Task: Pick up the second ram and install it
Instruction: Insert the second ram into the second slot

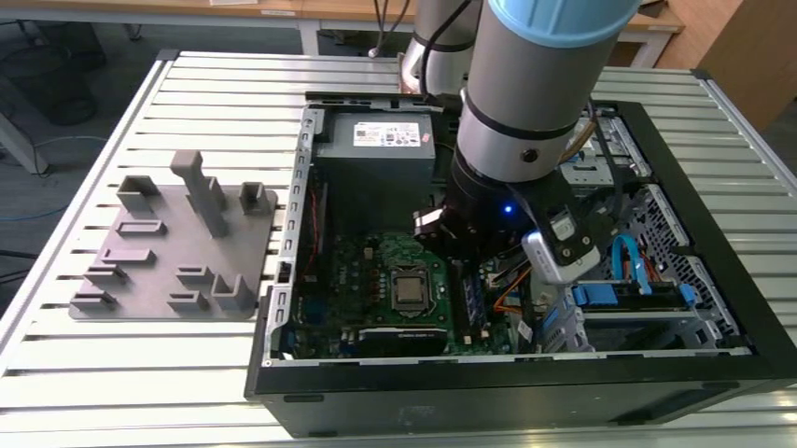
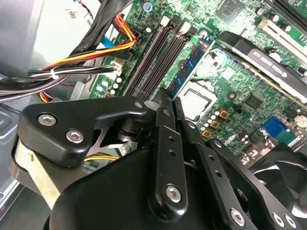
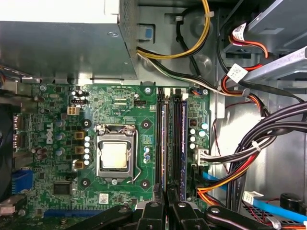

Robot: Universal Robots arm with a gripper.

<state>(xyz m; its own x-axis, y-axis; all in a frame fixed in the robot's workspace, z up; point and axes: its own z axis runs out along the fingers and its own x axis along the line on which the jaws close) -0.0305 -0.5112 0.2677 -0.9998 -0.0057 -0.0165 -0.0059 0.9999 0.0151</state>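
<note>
Open computer case on slatted table, grey fixture block beside it

"DELL" legible on the motherboard; power supply label print too small to read.

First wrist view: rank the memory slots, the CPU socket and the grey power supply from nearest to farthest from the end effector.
1. Memory slots: their near ends run right up to the end effector.
2. CPU socket: on the motherboard, beside the slots.
3. Grey power supply: past the motherboard's far edge.
</note>
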